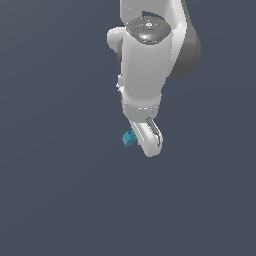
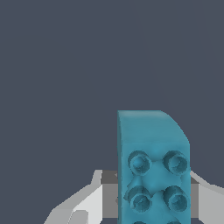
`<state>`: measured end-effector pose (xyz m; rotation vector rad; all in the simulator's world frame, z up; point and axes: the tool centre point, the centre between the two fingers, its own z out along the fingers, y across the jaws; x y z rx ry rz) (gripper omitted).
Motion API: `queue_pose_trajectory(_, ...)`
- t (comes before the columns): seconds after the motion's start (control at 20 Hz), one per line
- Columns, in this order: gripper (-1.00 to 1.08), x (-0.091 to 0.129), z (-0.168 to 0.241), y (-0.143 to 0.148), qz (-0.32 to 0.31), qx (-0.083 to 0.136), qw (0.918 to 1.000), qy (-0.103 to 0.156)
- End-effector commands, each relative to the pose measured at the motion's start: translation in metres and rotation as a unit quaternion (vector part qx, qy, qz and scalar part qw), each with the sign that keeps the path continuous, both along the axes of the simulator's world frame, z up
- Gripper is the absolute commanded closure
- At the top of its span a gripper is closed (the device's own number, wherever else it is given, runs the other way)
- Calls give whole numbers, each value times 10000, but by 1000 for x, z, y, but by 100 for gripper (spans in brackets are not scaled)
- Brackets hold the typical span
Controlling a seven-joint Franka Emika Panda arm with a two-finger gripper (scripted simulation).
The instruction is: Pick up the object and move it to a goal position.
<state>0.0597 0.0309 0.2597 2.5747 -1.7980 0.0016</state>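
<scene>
The teal studded block (image 2: 153, 170), bearing no readable writing, sits clamped between the pincer's (image 2: 148, 197) fingers (image 2: 83, 205).

Object (image 2: 153, 166) between the jaws

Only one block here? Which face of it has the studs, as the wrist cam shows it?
Yes, one teal block only. The studs sit on the face turned toward the wrist camera, between the pincer fingers; the face above it is smooth with one rounded corner.
</scene>
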Motion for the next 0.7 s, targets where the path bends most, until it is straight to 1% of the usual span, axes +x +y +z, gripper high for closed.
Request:
queue_pose_trajectory(0.0, 108, 7, 11, 0, 1, 1, 10000, 1)
queue_pose_trajectory(0.3, 108, 18, 26, 0, 3, 4, 10000, 1)
queue_pose_trajectory(0.65, 108, 22, 31, 0, 3, 7, 10000, 1)
